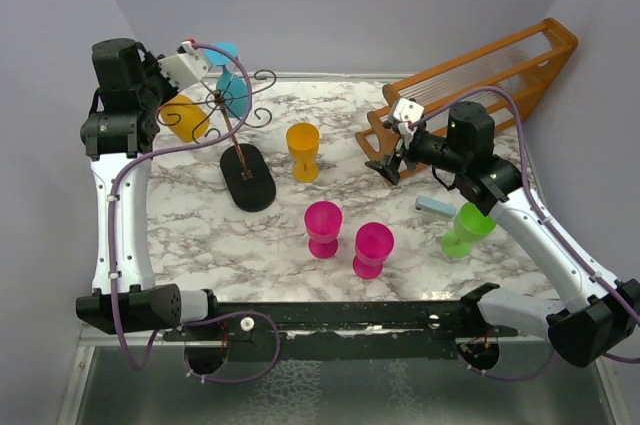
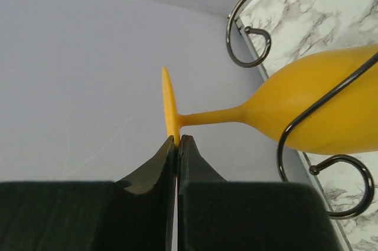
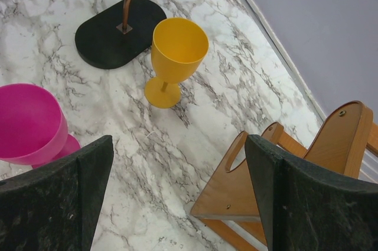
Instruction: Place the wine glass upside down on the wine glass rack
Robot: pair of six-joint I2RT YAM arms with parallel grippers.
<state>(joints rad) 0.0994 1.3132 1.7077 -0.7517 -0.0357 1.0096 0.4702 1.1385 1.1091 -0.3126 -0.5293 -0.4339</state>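
The wine glass rack (image 1: 236, 97) is a thin dark wire stand with curled arms on a slanted stem and a flat black oval base (image 1: 248, 178). My left gripper (image 1: 172, 85) is shut on the foot of an orange-yellow wine glass (image 1: 182, 117) and holds it upside down at the rack's left arms. In the left wrist view my left gripper (image 2: 178, 140) pinches the foot's rim, and a curled rack hook (image 2: 307, 122) crosses the glass bowl (image 2: 319, 106). A teal glass (image 1: 228, 73) is at the rack's far side. My right gripper (image 1: 388, 163) is open and empty above the table, and it also shows in the right wrist view (image 3: 178, 144).
A second yellow glass (image 1: 303, 150) stands upright beside the base and shows in the right wrist view (image 3: 176, 56). Two magenta glasses (image 1: 323, 227) (image 1: 372, 248) stand at centre front, and a green glass (image 1: 467, 230) at the right. A wooden slatted rack (image 1: 480, 75) fills the back right.
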